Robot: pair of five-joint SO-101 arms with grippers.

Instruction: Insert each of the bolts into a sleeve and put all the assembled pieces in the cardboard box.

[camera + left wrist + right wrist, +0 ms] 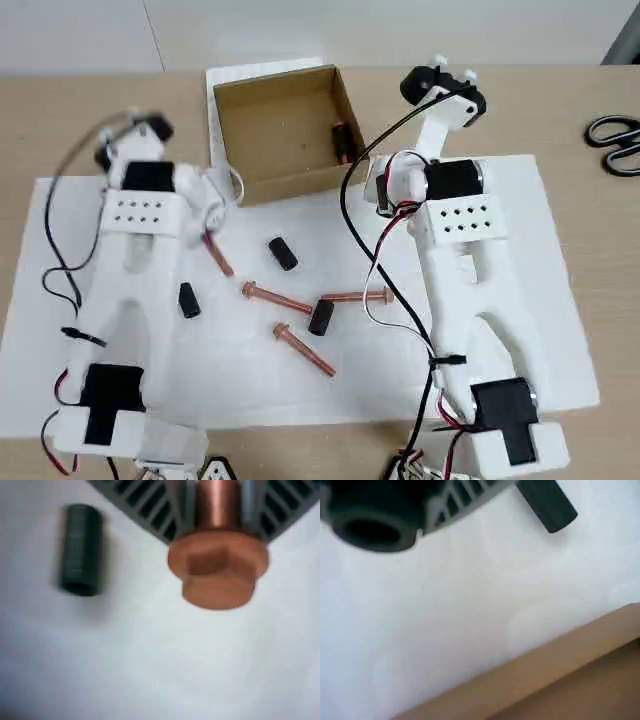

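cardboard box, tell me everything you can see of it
The cardboard box is plain brown board, roughly square, open on top, with low upright walls and no lid or flaps showing. It stands flat toward the table's far side, between the two arms, resting on the white sheet. Inside, against the wall nearest the right arm, lies one assembled piece, coppery and dark; the rest of its floor is bare. The right wrist view shows one brown wall close by.
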